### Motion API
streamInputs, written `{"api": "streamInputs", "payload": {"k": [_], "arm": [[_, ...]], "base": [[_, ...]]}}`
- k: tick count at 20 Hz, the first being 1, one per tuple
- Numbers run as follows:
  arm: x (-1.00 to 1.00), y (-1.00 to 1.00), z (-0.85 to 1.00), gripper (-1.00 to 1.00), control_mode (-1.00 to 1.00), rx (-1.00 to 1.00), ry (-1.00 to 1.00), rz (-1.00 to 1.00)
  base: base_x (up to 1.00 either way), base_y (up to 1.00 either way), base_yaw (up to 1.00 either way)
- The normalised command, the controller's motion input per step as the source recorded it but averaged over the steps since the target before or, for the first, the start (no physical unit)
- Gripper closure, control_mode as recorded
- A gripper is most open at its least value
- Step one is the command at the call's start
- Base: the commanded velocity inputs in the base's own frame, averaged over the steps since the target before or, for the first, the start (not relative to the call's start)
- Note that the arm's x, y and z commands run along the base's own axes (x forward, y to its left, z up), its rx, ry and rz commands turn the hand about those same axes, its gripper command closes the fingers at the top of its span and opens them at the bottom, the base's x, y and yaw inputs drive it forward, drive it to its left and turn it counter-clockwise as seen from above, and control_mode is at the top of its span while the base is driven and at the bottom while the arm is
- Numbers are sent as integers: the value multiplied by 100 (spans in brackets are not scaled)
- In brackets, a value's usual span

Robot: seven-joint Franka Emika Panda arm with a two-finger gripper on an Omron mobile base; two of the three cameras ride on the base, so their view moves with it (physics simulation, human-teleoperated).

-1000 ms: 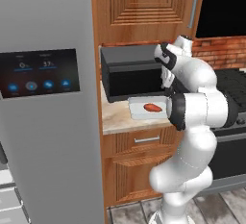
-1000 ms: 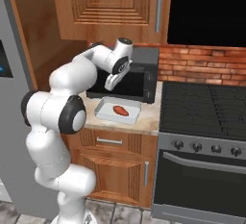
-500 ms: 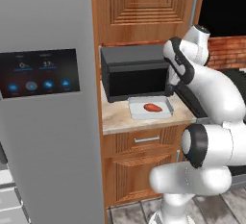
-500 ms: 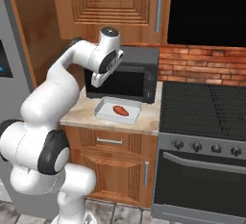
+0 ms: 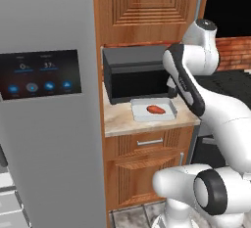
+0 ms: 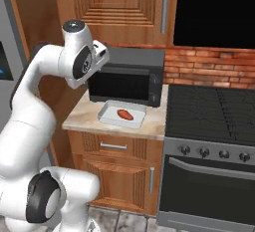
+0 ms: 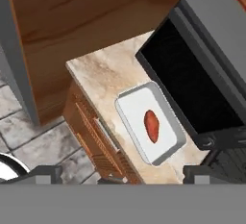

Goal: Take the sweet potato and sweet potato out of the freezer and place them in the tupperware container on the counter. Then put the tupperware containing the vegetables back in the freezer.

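One sweet potato (image 7: 152, 125), orange-red, lies mid-frame inside tupperware container (image 7: 169, 152) on counter (image 7: 103, 76), before black microwave (image 7: 206, 79). Gripper (image 7: 122, 172), bottom edge: fingers spread wide, empty.

Counter (image 5: 147, 123), beige speckled stone, centre frame. Tupperware container (image 5: 153, 110) and black microwave (image 5: 137, 79) rest directly on it.

Black microwave (image 6: 127, 79) beside black stove (image 6: 211, 114), brick backsplash (image 6: 209, 69)
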Motion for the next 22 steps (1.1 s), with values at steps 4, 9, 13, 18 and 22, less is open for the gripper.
{"api": "streamInputs", "payload": {"k": [4, 9, 13, 18, 22], "arm": [[-60, 0, 71, -100, -100, 7, 5, -29], [-33, 5, 26, -100, -100, 5, 6, -25], [-26, 2, 0, -100, -100, 11, 0, -21], [-38, 0, 0, -100, -100, 17, -8, -17], [-43, 0, 0, -100, -100, 25, -24, -15]], "base": [[0, 0, 0], [0, 0, 0], [0, 0, 0], [0, 0, 0], [0, 0, 0]]}}
